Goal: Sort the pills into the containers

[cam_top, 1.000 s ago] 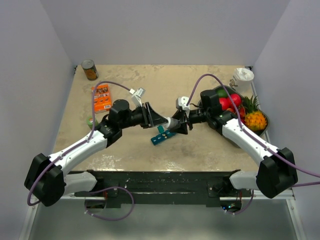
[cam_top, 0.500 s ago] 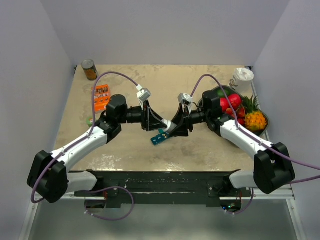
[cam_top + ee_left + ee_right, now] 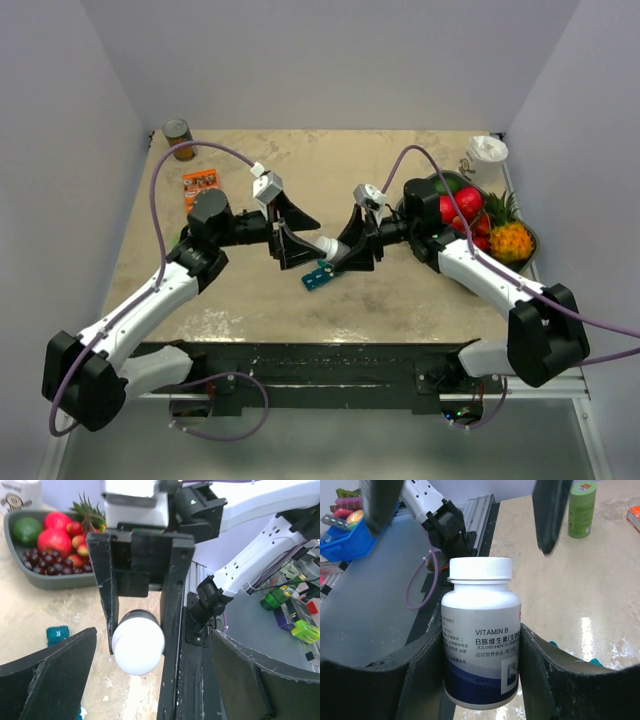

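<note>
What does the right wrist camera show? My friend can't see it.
A white-capped bottle labelled Vitamin B fills the middle, gripped between the two black fingers of the right tool. Beyond its cap, the left tool hangs with fingers spread wide, above a beige table with a green roll standing on it.

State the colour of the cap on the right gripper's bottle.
White; the cap of the bottle shows best in the right wrist view.
</note>
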Robot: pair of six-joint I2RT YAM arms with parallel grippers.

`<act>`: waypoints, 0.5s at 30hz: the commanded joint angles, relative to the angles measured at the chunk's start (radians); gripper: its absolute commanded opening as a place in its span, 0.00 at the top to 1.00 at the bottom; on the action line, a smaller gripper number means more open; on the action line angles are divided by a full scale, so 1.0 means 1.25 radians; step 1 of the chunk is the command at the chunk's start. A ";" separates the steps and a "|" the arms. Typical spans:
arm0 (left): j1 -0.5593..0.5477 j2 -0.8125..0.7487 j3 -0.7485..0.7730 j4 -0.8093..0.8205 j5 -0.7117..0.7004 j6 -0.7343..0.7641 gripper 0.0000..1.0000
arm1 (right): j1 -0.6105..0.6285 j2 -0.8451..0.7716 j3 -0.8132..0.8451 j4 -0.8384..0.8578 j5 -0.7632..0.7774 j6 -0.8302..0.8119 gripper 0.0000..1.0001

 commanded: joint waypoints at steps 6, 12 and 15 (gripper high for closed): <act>0.016 -0.153 -0.066 -0.030 -0.261 -0.135 0.01 | 0.001 -0.040 0.084 -0.184 0.083 -0.242 1.00; 0.013 -0.108 -0.087 -0.017 -0.298 -0.361 0.07 | 0.003 -0.059 0.106 -0.303 0.213 -0.375 1.00; -0.018 -0.074 -0.061 -0.031 -0.327 -0.410 0.14 | 0.003 -0.059 0.106 -0.309 0.224 -0.387 1.00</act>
